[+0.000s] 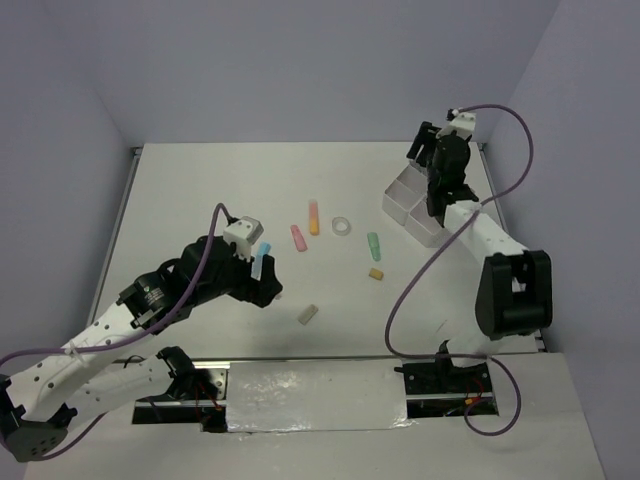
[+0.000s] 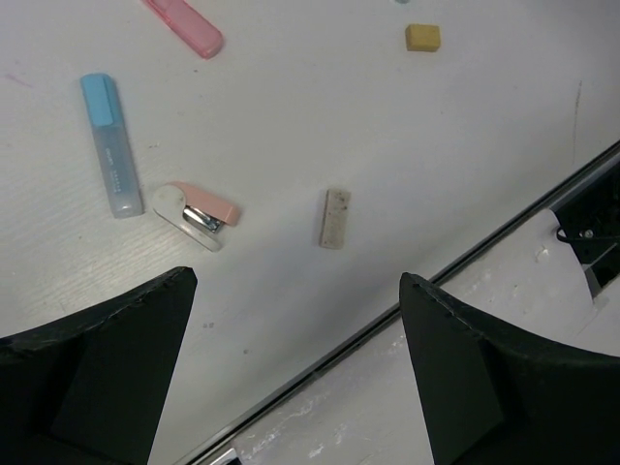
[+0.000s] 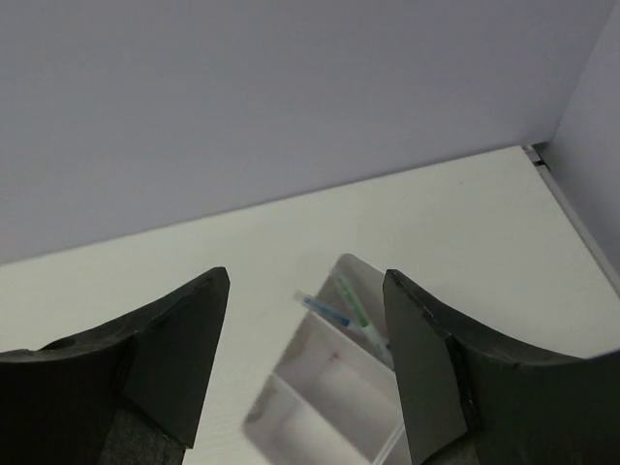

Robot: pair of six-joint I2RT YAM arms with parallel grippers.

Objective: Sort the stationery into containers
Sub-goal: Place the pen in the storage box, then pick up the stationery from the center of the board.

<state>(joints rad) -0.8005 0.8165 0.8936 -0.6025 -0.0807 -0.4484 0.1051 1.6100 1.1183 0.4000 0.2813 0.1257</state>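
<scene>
The left gripper (image 2: 298, 291) hangs well above the near-left part of the table (image 1: 200, 200), its jaws spread wide, gripping and touching nothing. Below it lie a clear marker with a blue cap (image 2: 109, 145), a small pink-and-white stapler (image 2: 199, 215) just beside the marker's clear end, and a beige speckled block (image 2: 334, 218) towards the near edge. The right gripper (image 3: 305, 281) is above the white tray (image 1: 399, 200) near the table's far right corner, jaws parted and released, with nothing between them. The tray is split by a cross divider. In the right wrist view its farthest compartment holds a thin blue pen (image 3: 323, 310) and a thin green pen (image 3: 356, 308) leaning together over the rim. A faint pink spot in the next compartment is too small to identify, and the nearest part of the tray is cut off by the frame and the fingers. Loose in the middle of the table lie an orange piece (image 1: 314, 217), a pink piece (image 1: 298, 237), a clear tape ring (image 1: 342, 227), a green piece (image 1: 373, 243) and a small tan block (image 1: 376, 273), all apart from one another. The stapler shows clearly only in the left wrist view. From above, the right arm covers part of the tray, so its contents cannot be made out there.
</scene>
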